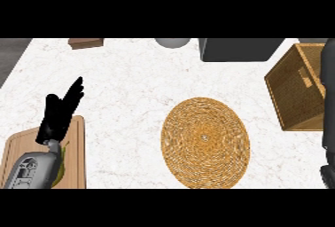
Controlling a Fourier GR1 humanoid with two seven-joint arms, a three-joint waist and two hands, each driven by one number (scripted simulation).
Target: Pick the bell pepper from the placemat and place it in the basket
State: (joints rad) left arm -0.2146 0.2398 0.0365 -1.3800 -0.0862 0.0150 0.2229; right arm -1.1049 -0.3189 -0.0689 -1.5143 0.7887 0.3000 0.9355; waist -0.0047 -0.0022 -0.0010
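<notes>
Head view: robot hand (60, 113), seemingly straight-fingered

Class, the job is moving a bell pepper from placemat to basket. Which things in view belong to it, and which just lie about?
Job: woven placemat; basket; pepper not visible.
Lying about: cutting board; brown block; grey round object; dark box.

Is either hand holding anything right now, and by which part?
The left hand is open, holding nothing. The right hand is only a dark sliver at the right edge beside the basket, so its hold cannot be told.
</notes>
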